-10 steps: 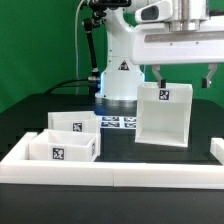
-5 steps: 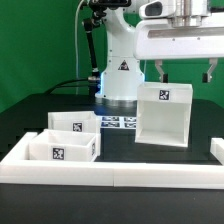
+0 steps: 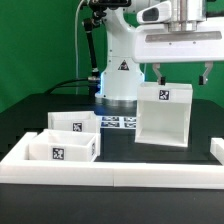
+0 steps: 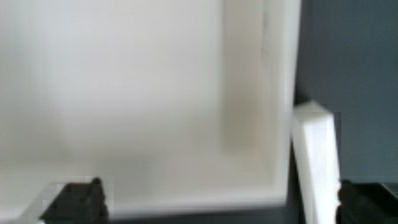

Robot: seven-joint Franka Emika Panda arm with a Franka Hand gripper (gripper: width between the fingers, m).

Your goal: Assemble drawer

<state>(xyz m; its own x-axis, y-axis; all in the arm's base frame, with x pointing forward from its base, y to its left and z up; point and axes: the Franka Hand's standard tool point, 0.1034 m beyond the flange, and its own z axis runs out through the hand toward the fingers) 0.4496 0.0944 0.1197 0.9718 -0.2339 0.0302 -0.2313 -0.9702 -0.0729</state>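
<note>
The tall open-fronted white box housing (image 3: 163, 115) stands upright on the black table at the exterior view's right, with a marker tag on its top front. Two small open-top trays (image 3: 75, 124) (image 3: 60, 150) sit one behind the other at the exterior view's left, each with a tag. My gripper (image 3: 183, 74) hovers just above the housing's top, its jaws open wide and empty, one finger on each side of one of the housing's side walls. In the wrist view the housing's white surface (image 4: 143, 100) fills most of the picture, and the gripper (image 4: 222, 205) shows only its dark fingertips (image 4: 75, 200) at the corners.
A long low white border wall (image 3: 110, 172) runs along the table's front. The marker board (image 3: 118, 123) lies flat between the trays and the housing. The robot's base (image 3: 118, 82) stands behind it. A green backdrop closes the rear.
The gripper has shifted level above the housing. The housing and both trays have not moved.
</note>
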